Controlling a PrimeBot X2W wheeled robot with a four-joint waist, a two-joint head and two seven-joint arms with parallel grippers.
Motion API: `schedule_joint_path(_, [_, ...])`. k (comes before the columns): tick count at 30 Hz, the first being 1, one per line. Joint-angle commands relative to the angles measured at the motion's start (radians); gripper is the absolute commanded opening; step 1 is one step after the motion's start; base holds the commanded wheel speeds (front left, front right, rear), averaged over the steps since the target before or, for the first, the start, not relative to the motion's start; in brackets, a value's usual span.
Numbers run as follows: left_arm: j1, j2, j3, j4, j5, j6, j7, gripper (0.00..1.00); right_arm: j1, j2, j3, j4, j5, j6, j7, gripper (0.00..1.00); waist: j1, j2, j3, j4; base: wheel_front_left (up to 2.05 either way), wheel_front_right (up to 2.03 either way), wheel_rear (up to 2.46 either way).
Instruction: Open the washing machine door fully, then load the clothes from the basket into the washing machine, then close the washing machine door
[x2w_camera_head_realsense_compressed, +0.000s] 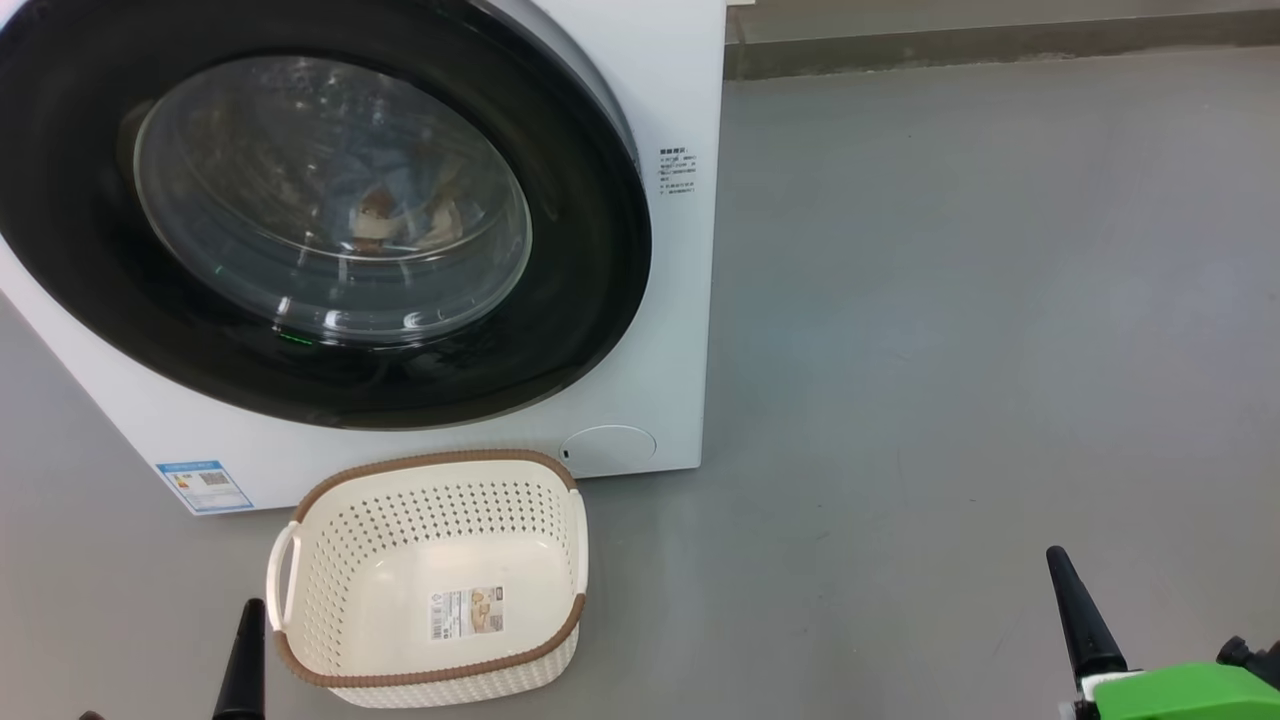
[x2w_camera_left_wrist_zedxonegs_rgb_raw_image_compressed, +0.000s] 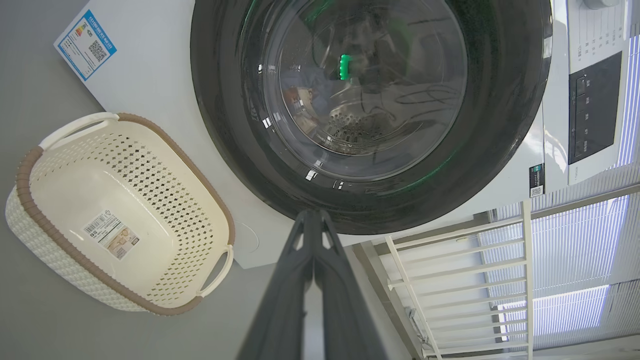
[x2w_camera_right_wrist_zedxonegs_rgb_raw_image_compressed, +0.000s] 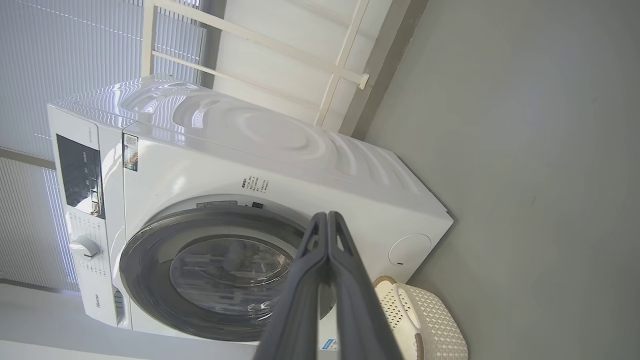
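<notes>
Glossy black, clear-glass washing machine door (x2w_camera_head_realsense_compressed: 330, 200); perforated cream plastic basket (x2w_camera_head_realsense_compressed: 400, 510); matt grey floor (x2w_camera_head_realsense_compressed: 950, 350).

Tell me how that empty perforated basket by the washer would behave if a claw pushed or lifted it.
The basket looks empty and thin-walled with perforations, so probably light and fairly stiff. On the smooth grey floor it would likely slide rather than tip when pushed. Lifted by one side handle, it would probably hang tilted.
</notes>
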Motion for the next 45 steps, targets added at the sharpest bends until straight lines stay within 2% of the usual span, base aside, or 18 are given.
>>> schedule_joint_path(1, [-0.051,0.008,0.033,-0.012,-0.029,-0.015,0.008,0.0,-0.053,-0.003,0.014,-0.021,0.024,0.001,0.006,0.0,0.0,0.0,0.0,0.0,0.0,0.0,0.0])
schedule_joint_path(28, [-0.113,-0.002,0.076,0.028,-0.343,-0.028,0.086,0.0,-0.113,0.017,-0.017,0.023,0.308,0.002,0.088,0.0,0.0,0.0,0.013,-0.007,0.0,0.0,0.0])
schedule_joint_path(45, [-0.113,-0.002,0.076,0.028,-0.344,-0.028,0.086,0.0,-0.114,0.02,-0.022,0.024,0.305,0.002,0.091,0.0,0.0,0.0,0.013,-0.007,0.0,0.0,0.0])
